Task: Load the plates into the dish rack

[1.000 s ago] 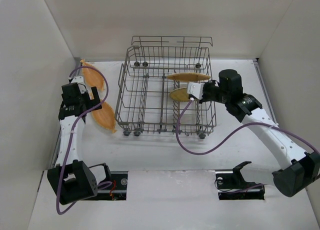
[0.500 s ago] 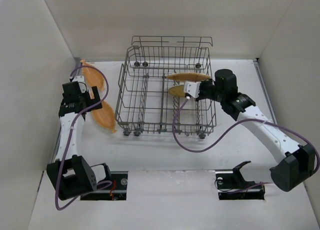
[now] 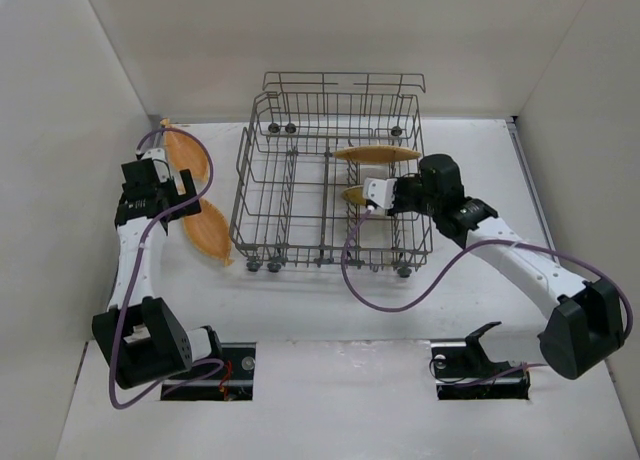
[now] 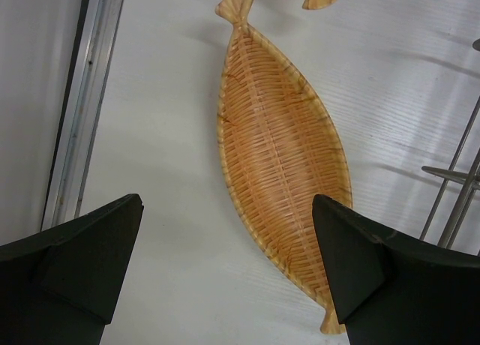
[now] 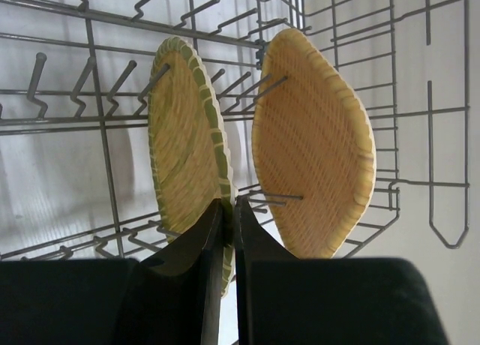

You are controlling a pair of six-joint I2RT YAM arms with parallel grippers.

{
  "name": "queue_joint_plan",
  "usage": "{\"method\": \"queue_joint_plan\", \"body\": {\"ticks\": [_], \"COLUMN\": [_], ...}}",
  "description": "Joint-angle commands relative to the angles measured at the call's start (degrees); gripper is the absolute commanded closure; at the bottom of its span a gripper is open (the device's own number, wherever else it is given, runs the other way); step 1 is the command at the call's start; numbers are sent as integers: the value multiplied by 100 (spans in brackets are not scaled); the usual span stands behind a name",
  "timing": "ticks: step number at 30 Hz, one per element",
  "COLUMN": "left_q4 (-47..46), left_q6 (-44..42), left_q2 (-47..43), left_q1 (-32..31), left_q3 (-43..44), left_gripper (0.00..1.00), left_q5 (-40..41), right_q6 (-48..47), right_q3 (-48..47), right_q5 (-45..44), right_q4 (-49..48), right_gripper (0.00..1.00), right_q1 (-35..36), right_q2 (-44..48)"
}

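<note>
Right arm has pushed further into the dish rack (image 3: pixel 262 195), lowering the round plate (image 5: pixel 187 157) next to the rounded-rectangular plate (image 5: pixel 315 150). Both stand on edge between tines on the rack's 3 o'clock side. They're yellowish and woven, and the round one has a greenish rim. Right gripper (image 5: pixel 225 206) is pinched tight on the round plate's rim. Two leaf-shaped plates (image 3: pixel 207 232) lie flat on the white table (image 3: pixel 330 310) at the rack's 9 o'clock, with the left gripper (image 4: pixel 226 210) spread wide above one. Plain white walls all round.
</note>
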State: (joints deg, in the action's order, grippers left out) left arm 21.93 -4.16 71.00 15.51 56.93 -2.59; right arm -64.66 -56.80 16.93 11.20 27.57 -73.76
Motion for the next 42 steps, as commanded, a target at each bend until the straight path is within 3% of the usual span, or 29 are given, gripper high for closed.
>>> {"method": "queue_joint_plan", "body": {"ticks": [1, 3, 7, 11, 24, 29, 33, 42], "left_q4": [-128, -137, -172, -233, 99, 1022, 1076, 848], "left_q6": [-76, -85, -120, -137, 126, 591, 917, 1146], "left_q2": [28, 54, 80, 19, -1351, -976, -352, 897], "left_q1": [27, 27, 36, 36, 589, 1273, 1933, 1750], "left_q3": [266, 258, 249, 170, 204, 705, 925, 1690], "left_gripper": [0, 0, 0, 0, 0, 0, 0, 0], "left_q5": [-92, -119, -163, -242, -672, -1882, -3185, -3213], "right_q6": [191, 252, 331, 375, 1385, 2334, 2958, 4392], "right_q3": [124, 195, 292, 275, -788, -1123, -1141, -957], "right_q5": [39, 39, 109, -5, -1524, -1772, -1658, -666], "right_q4": [-355, -373, -373, -356, -312, 144, 435, 1226], "right_gripper": [89, 78, 35, 23, 17, 16, 16, 17], "right_q1": [165, 217, 314, 481, 1036, -43, -1256, -3893], "right_q2": [-7, 2, 273, 651, 1373, 1478, 1575, 1346]}}
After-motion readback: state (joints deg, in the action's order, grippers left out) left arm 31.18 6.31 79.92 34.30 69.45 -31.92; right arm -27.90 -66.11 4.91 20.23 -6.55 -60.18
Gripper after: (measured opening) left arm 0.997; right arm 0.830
